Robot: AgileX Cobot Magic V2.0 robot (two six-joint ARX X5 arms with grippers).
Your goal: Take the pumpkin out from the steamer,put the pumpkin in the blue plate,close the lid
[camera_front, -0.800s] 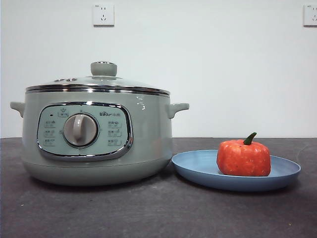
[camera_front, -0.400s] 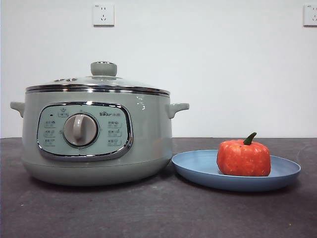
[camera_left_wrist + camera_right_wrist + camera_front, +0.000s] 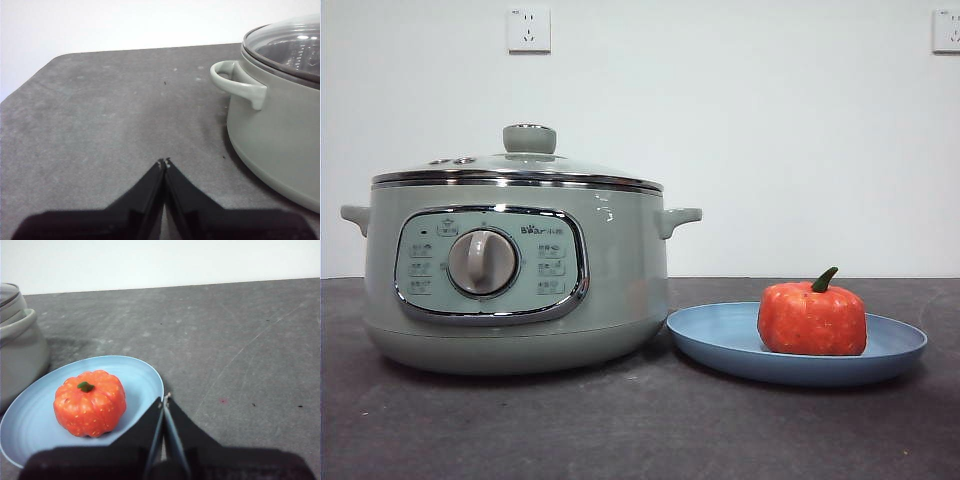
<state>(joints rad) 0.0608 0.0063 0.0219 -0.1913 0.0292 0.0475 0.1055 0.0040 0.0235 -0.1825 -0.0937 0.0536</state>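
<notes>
The orange-red pumpkin [image 3: 812,318] with its green stem sits in the blue plate [image 3: 720,335], to the right of the steamer [image 3: 515,265]. The glass lid [image 3: 520,165] rests closed on the steamer's chrome rim. In the right wrist view my right gripper [image 3: 164,401] is shut and empty, well short of the pumpkin [image 3: 90,402] and the blue plate. My left gripper [image 3: 163,163] is shut and empty over bare table, apart from the steamer [image 3: 275,130] and its side handle [image 3: 237,82]. Neither arm shows in the front view.
The dark grey table [image 3: 640,430] stretches in front of the steamer and plate. A white wall with two power outlets [image 3: 528,30] stands behind. The table's rounded corner [image 3: 55,60] shows in the left wrist view.
</notes>
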